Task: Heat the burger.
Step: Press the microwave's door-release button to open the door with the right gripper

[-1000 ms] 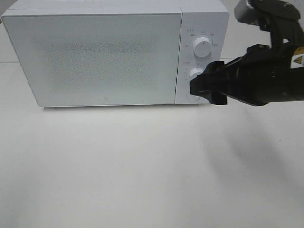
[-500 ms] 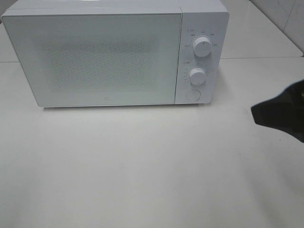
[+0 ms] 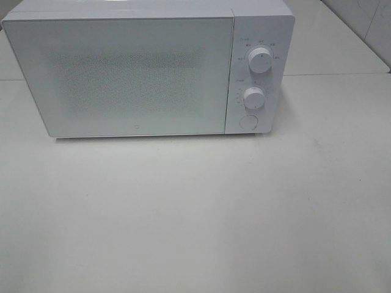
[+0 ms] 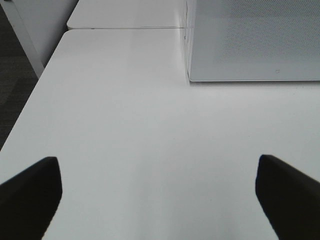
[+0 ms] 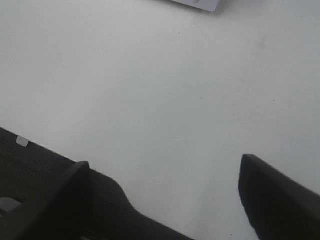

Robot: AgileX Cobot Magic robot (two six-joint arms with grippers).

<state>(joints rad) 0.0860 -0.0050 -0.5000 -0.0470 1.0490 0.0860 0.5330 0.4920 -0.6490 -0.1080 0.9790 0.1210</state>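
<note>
Microwave (image 3: 134, 73); left gripper (image 4: 157, 167), right gripper (image 5: 162, 170) wide, empty

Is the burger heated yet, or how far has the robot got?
Looks done: the microwave has its door shut, and no burger shows on the table; whether it sits inside, the frosted door hides. In hand: nothing; the left gripper and right gripper both hang open and empty over the table. Left: probably just the heating and fetching it out.

A white microwave (image 3: 140, 73) stands on the white table (image 3: 195, 213), door shut, upper knob (image 3: 261, 61), lower knob (image 3: 253, 96), round button (image 3: 247, 121)
</note>
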